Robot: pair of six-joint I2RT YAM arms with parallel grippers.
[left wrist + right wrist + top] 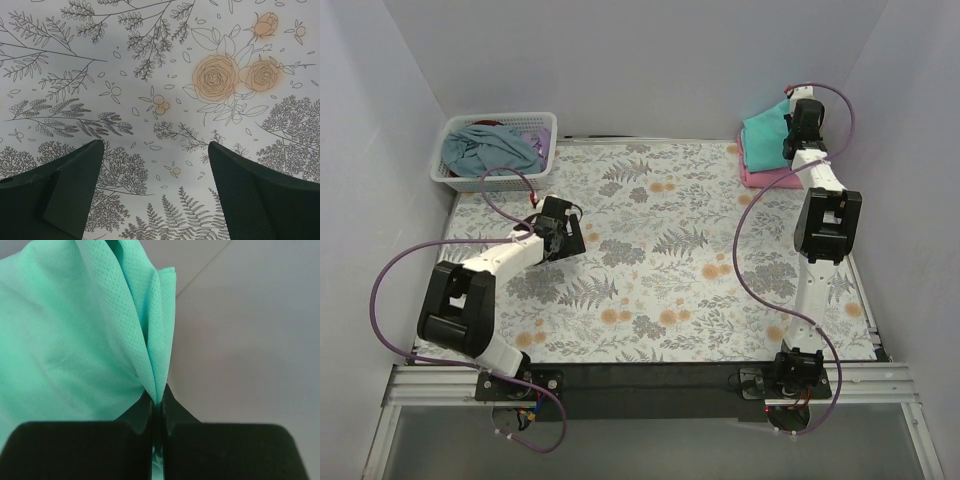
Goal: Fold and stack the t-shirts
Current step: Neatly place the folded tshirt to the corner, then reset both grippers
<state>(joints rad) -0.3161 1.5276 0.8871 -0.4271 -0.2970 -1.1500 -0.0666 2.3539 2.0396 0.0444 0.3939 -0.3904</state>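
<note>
A teal-green t-shirt (764, 128) lies folded on a pink t-shirt (770, 177) at the table's far right corner. My right gripper (798, 108) is shut on a fold of the teal-green t-shirt (85, 330) and lifts its edge; in the right wrist view the cloth is pinched between the jaws of the gripper (158, 399). My left gripper (568, 232) is open and empty over the floral tablecloth at the left. In the left wrist view its two fingers (75, 185) stand wide apart with only the cloth pattern between them.
A white lattice basket (460, 181) at the far left corner holds blue-grey and purple clothes (490, 147). Grey walls enclose the table on three sides. The floral tablecloth (670, 260) covers the table; a black rail runs along the near edge.
</note>
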